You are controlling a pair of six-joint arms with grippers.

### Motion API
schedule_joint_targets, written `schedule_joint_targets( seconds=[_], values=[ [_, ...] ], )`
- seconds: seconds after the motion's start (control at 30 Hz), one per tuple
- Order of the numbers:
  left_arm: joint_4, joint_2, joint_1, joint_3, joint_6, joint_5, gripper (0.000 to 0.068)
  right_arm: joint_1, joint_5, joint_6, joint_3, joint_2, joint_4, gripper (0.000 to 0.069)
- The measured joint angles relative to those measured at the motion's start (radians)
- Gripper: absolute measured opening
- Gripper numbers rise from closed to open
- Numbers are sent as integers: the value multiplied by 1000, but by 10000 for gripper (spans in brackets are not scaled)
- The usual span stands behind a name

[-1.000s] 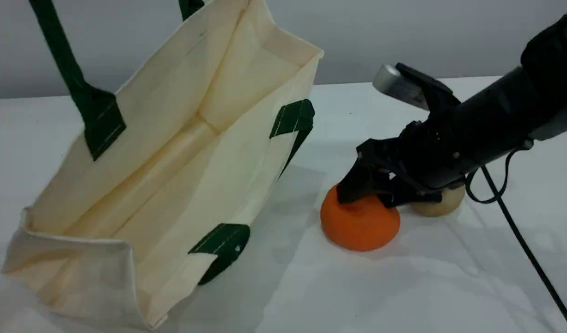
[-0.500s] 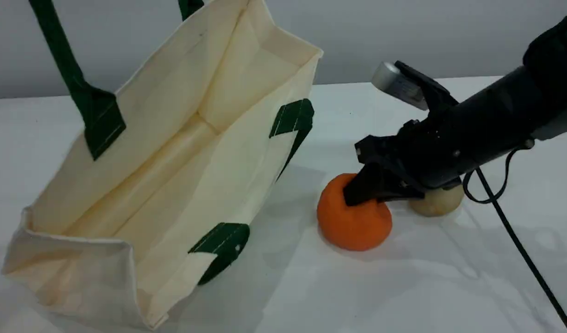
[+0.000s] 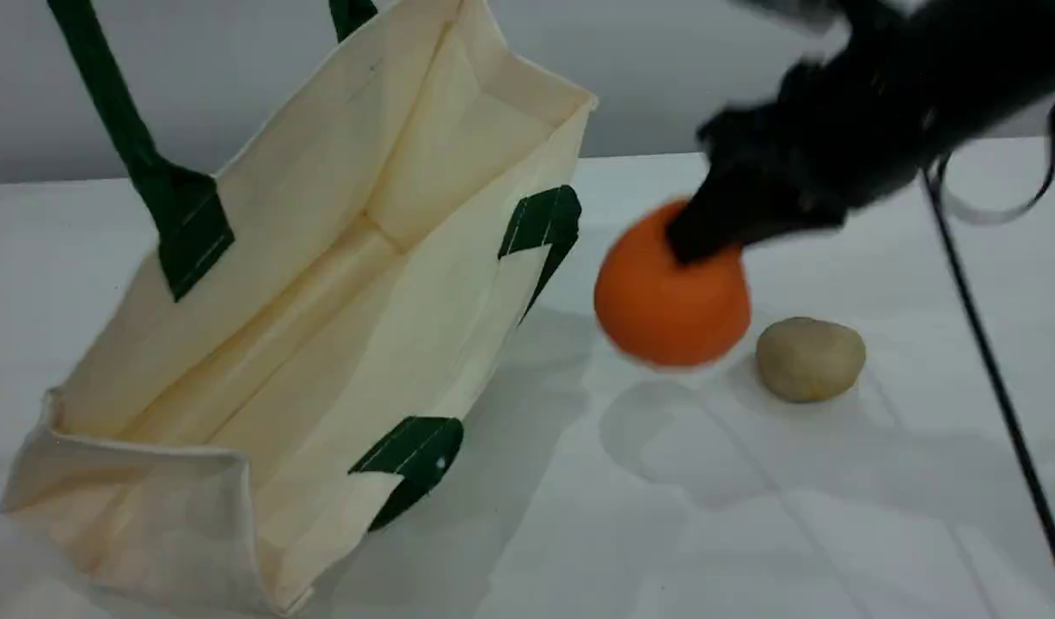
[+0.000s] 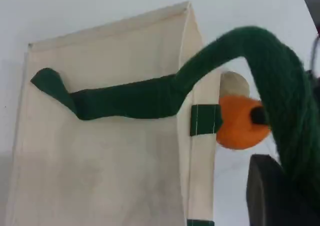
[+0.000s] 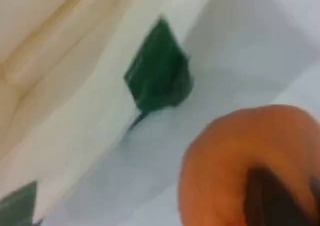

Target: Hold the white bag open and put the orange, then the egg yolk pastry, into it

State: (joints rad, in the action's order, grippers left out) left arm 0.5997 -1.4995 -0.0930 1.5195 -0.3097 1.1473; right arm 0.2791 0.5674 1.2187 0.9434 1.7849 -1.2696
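Orange [image 3: 665, 314] lifted clear of surface [image 3: 751, 516], hanging in air just right of white bag [image 3: 321, 344], shadow below on the white top. Pinched at its raised neck by right gripper [image 3: 708, 241], jaws closed tight on the fruit; arm blurred, motion-smeared, dark tip sunk into the top of the fruit in right wrist view too. Not yet over the bag mouth, level with the far-right green patch [image 3: 544, 219].

Egg yolk pastry [image 3: 809, 358] resting on surface just right of and below the orange, untouched, apart from it.

Bag standing tilted, mouth gaping toward camera, interior empty as far as visible. Dark green handle [image 4: 150, 98] pulled up and taut in left wrist view, looped past left gripper [image 4: 272, 186]; only one dark fingertip showing at the bottom edge, jaws narrowed to closed, apparently clamped on the strap to keep the mouth open, though contact itself hidden.

Step in hand: carrying orange to bag, first of two placements. Roughly a third done by judgement.

Next move calls for: travel left and over the right rim, clearing the fabric edge, then lowering inside before release. Risk: neck pinch slim, fruit could swing or slip; rim could snag and fold bag shut.
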Motion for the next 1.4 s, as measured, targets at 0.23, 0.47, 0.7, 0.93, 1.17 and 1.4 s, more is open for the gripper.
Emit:
schedule_joint_targets(
  seconds=[0.23, 0.47, 0.7, 0.93, 1.17, 1.4],
  values=[
    [28, 0, 0, 0, -2, 20, 74, 0, 71, -71, 0, -216, 13, 46],
    [160, 8, 0, 0, -77, 49, 74, 32, 143, -62, 0, -234, -70, 46],
    [219, 8, 0, 0, -81, 57, 74, 183, 46, -24, 0, -234, -139, 46],
    [271, 20, 0, 0, -117, 76, 74, 264, -65, -6, 1, -209, -189, 46],
    [263, 21, 0, 0, -117, 75, 74, 282, -72, 104, 2, -114, -338, 46],
    [263, 21, 0, 0, -120, 75, 74, 357, -73, 282, 14, 7, -475, 46]
  ],
)
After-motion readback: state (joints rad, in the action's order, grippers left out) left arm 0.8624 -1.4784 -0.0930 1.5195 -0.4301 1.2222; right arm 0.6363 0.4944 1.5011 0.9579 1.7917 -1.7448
